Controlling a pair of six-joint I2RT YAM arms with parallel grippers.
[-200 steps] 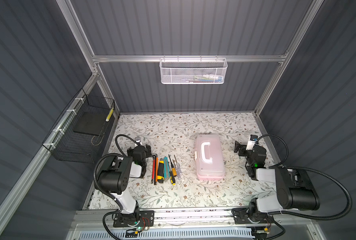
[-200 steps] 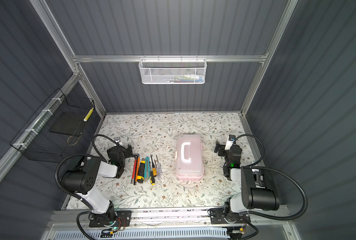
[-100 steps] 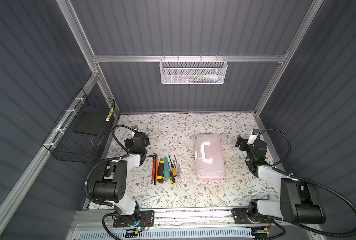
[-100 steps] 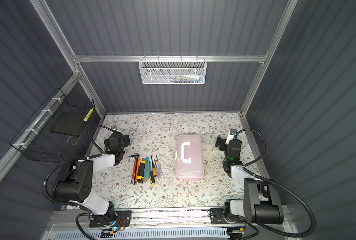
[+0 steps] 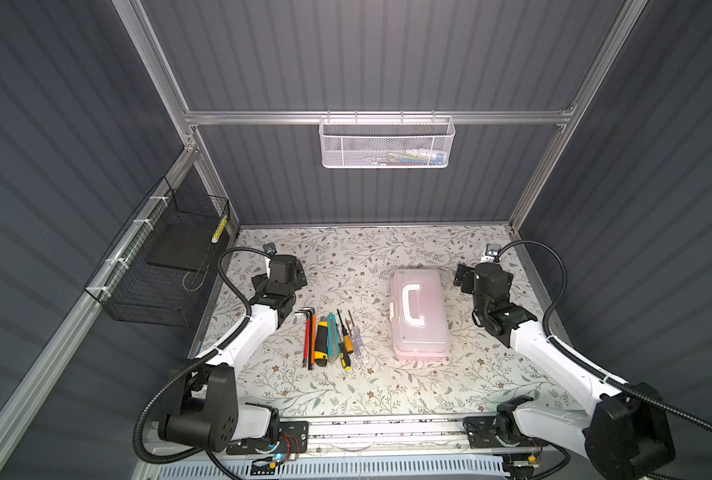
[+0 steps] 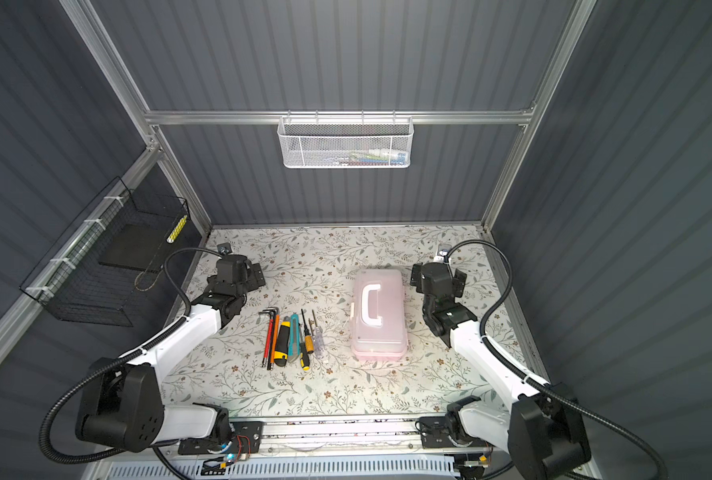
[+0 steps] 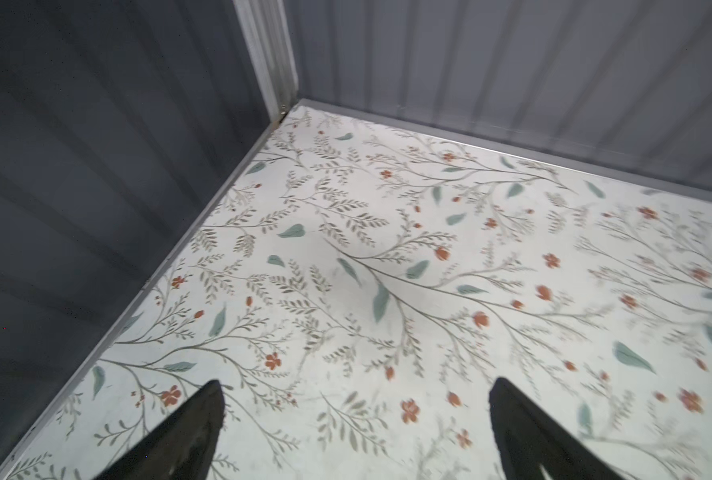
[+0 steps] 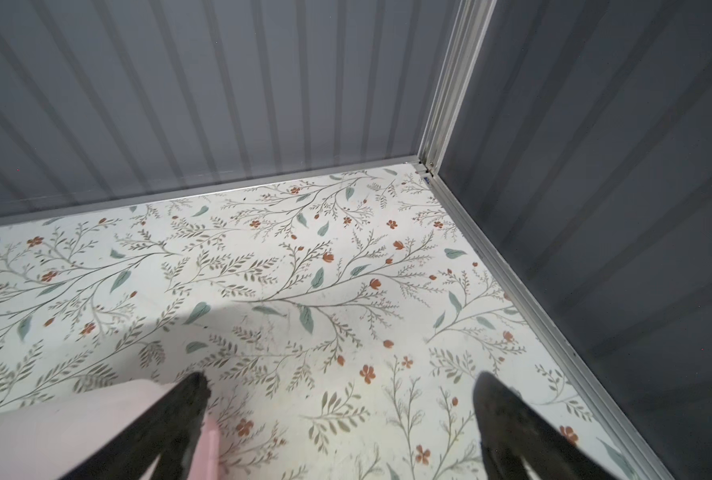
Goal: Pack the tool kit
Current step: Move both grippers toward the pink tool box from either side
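Note:
The tool kit's pink box (image 5: 419, 316) (image 6: 379, 316) lies shut on the floral table, with its frosted lid and white handle facing up. To its left several slim tools (image 5: 330, 341) (image 6: 291, 338) lie in a row: hex keys, two utility knives and screwdrivers. My left gripper (image 5: 282, 272) (image 7: 356, 382) hovers behind the tools near the left wall, open and empty. My right gripper (image 5: 476, 276) (image 8: 341, 376) is open and empty just right of the box's far end. A corner of the box (image 8: 76, 419) shows beside one finger in the right wrist view.
A white mesh basket (image 5: 387, 143) hangs on the back rail, with small items inside. A black wire basket (image 5: 167, 266) hangs on the left wall. Corrugated grey walls and metal edging close in the table on the back and both sides.
Both arms have unfolded and risen, carrying the grippers higher above the table. Box and tools have not moved. Both grippers stayed open.

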